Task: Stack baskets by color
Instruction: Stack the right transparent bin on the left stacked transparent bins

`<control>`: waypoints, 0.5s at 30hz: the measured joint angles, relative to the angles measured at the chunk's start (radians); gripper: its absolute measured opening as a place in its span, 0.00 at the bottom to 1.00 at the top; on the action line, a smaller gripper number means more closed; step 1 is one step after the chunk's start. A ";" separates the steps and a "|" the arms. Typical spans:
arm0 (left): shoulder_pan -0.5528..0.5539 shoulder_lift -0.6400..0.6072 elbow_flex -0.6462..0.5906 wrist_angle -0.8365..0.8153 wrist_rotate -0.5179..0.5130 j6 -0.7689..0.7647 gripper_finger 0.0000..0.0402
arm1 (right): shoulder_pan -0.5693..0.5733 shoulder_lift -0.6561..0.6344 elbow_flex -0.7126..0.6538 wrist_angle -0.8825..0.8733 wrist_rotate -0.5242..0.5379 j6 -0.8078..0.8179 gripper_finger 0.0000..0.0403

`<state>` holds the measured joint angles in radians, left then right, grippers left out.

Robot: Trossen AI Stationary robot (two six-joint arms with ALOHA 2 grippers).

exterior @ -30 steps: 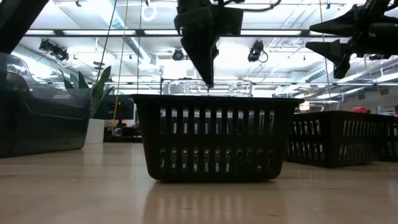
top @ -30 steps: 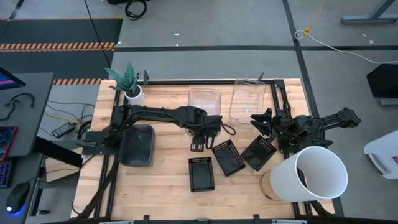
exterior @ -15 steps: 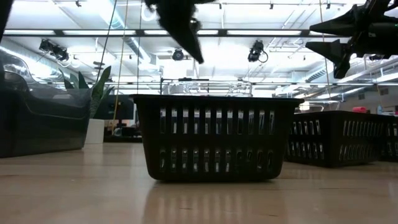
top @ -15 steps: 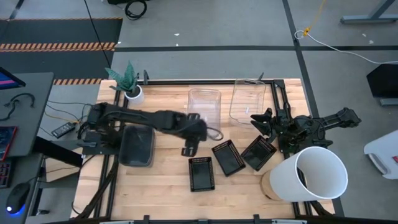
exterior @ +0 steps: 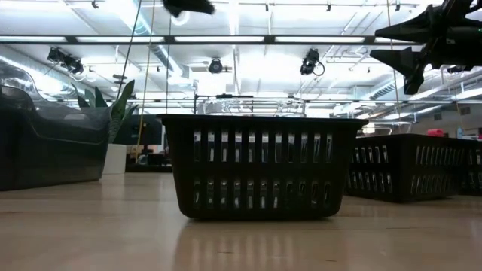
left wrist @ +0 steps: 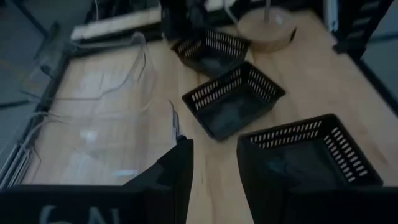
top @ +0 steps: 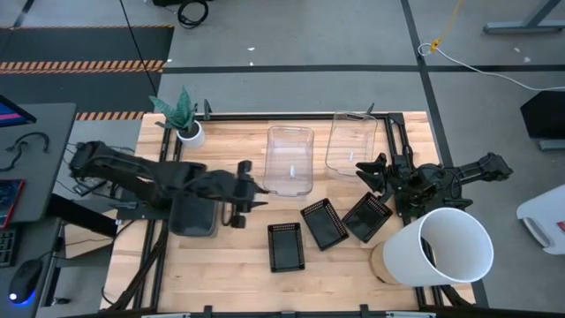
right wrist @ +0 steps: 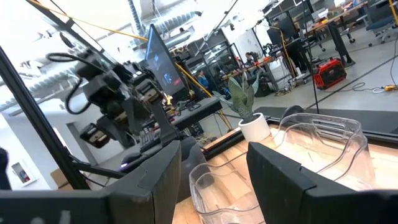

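Observation:
Three black mesh baskets [top: 285,246] [top: 324,223] [top: 366,216] stand apart on the wooden table [top: 229,256]. Two clear bins [top: 290,159] [top: 353,141] sit at the far side. A smoky grey tray [top: 196,212] rests at the left, partly under my left arm. My left gripper [top: 240,212] hovers open between the grey tray and the nearest black basket [left wrist: 311,155], holding nothing. My right gripper [top: 364,172] hangs open in the air beside the right clear bin [right wrist: 323,143], above a black basket.
A big white cylinder stands upright at the near right corner. A small white plant pot [top: 188,132] stands at the far left corner. Bare wood shows along the near left of the table.
My left gripper has drawn back from beside the left clear bin toward the table's left edge. It has risen and tipped from pointing down to slanting nearer level. The baskets have stayed where they were.

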<state>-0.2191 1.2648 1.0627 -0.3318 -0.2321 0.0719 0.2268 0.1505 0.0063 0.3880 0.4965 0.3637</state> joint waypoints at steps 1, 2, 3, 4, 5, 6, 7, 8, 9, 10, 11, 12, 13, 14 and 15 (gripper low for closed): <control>-0.002 -0.032 -0.041 0.033 0.000 0.000 0.32 | 0.000 0.000 0.000 0.002 0.000 0.000 0.47; -0.004 -0.063 -0.082 0.082 0.000 0.000 0.32 | 0.000 0.000 0.000 0.002 0.000 0.000 0.47; -0.009 -0.098 -0.130 0.136 0.000 0.000 0.32 | 0.000 0.000 0.000 0.001 0.000 0.000 0.47; -0.012 -0.129 -0.179 0.184 -0.001 -0.003 0.32 | 0.000 0.000 0.000 0.004 0.000 0.000 0.47; -0.016 -0.158 -0.227 0.229 -0.001 -0.007 0.32 | 0.000 0.000 0.000 0.006 0.000 0.000 0.47; -0.023 -0.183 -0.273 0.266 -0.001 -0.010 0.32 | 0.000 0.000 0.000 0.004 0.000 0.000 0.47; -0.029 -0.208 -0.317 0.303 0.000 -0.021 0.32 | 0.000 0.000 0.000 0.004 0.000 0.000 0.47; -0.034 -0.234 -0.359 0.334 0.000 -0.038 0.32 | 0.000 0.000 0.000 0.007 0.000 0.000 0.47; -0.043 -0.258 -0.396 0.360 0.000 -0.050 0.32 | 0.000 0.000 0.000 0.012 0.000 0.000 0.47; -0.052 -0.281 -0.433 0.392 0.000 -0.061 0.32 | 0.000 0.000 0.000 0.030 0.002 0.000 0.47; -0.061 -0.305 -0.469 0.414 0.000 -0.066 0.32 | 0.000 0.000 0.000 0.057 0.007 0.000 0.47; -0.071 -0.328 -0.502 0.434 0.000 -0.067 0.32 | 0.000 0.000 0.000 0.078 0.011 0.000 0.47; -0.080 -0.352 -0.536 0.455 0.000 -0.067 0.32 | 0.000 0.000 0.000 0.088 0.009 -0.001 0.47; -0.088 -0.377 -0.567 0.477 0.000 -0.068 0.32 | 0.000 0.000 0.000 0.091 0.008 -0.006 0.47; -0.095 -0.405 -0.596 0.501 0.000 -0.068 0.32 | 0.000 0.000 0.000 0.094 0.016 -0.006 0.47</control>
<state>-0.3139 0.8595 0.4671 0.1694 -0.2321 0.0036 0.2264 0.1501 0.0062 0.4819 0.5121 0.3574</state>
